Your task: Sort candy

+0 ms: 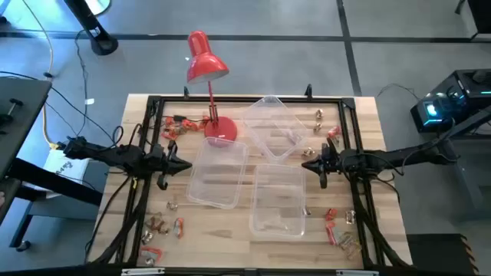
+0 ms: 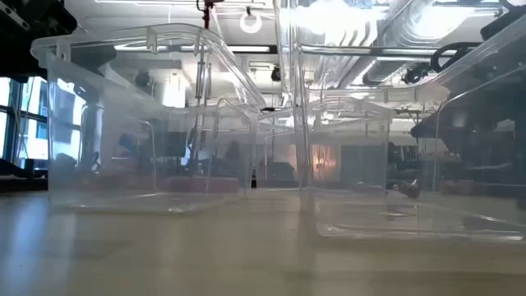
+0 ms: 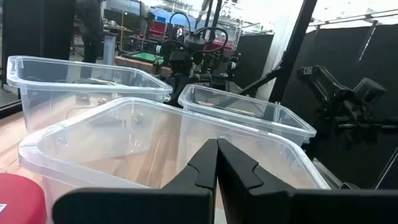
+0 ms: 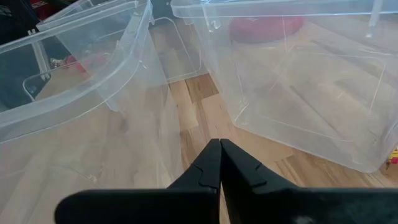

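Observation:
The candy lies in loose clusters at the table's corners: near left (image 1: 161, 227), far left (image 1: 173, 123), far right (image 1: 328, 127) and near right (image 1: 342, 231). Its wrappers are red-orange, gold-silver and brown. My left gripper (image 1: 186, 165) is shut and points level toward the table's right, at the left side of the left clear tub (image 1: 219, 173). In its wrist view the shut fingers (image 3: 217, 152) sit in front of that tub's rim (image 3: 155, 107). My right gripper (image 1: 306, 163) (image 4: 220, 149) is shut and points toward the table's left, between the far tub (image 1: 272, 126) and the near right tub (image 1: 278, 201). Neither gripper holds candy.
Three clear plastic tubs fill the table's middle; the far one sits tilted. In the low view the tubs (image 2: 148, 115) block most of the table. A red desk lamp (image 1: 205, 65) stands with its base (image 1: 220, 128) at the far side. A black frame (image 1: 157, 100) rims the table.

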